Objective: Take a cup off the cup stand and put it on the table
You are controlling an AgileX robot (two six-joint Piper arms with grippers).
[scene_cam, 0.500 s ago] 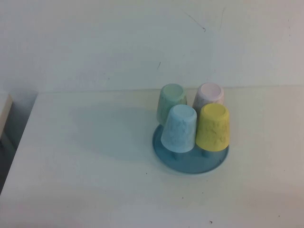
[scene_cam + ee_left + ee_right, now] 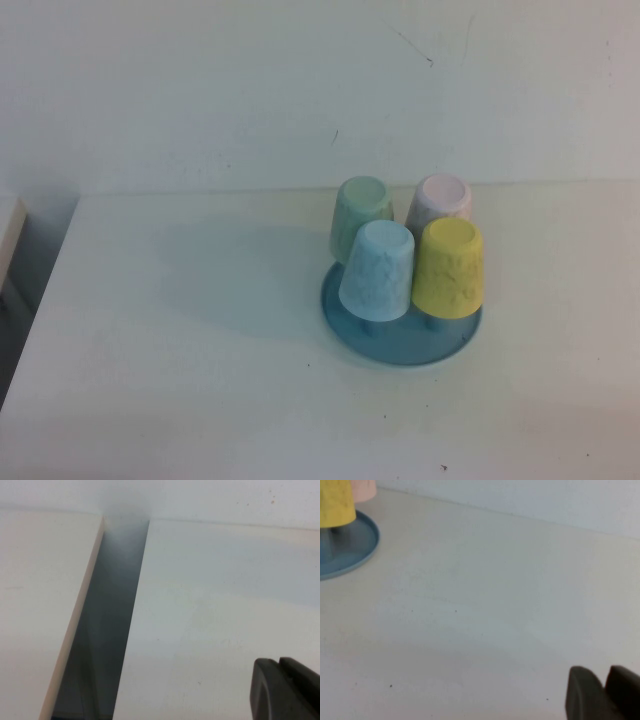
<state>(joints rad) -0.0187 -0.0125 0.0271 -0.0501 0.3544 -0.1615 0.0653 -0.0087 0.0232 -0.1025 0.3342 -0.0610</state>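
Note:
The pale yellow cup (image 2: 449, 268) sits upside down on a peg at the front right of the blue cup stand (image 2: 400, 347), which stands on the white table (image 2: 200, 330) right of the middle. The right wrist view shows the cup (image 2: 335, 502) and the stand's rim (image 2: 355, 547) far off. My right gripper (image 2: 606, 677) is shut and empty, low over bare table well away from the stand. My left gripper (image 2: 278, 662) is shut and empty over the table near its left edge. Neither gripper shows in the high view.
A light blue cup (image 2: 378, 272), a green cup (image 2: 358, 212) and a pink cup (image 2: 440, 200) also sit upside down on the stand. A dark gap (image 2: 107, 630) separates the table from a pale side surface (image 2: 40, 605). A white wall stands behind.

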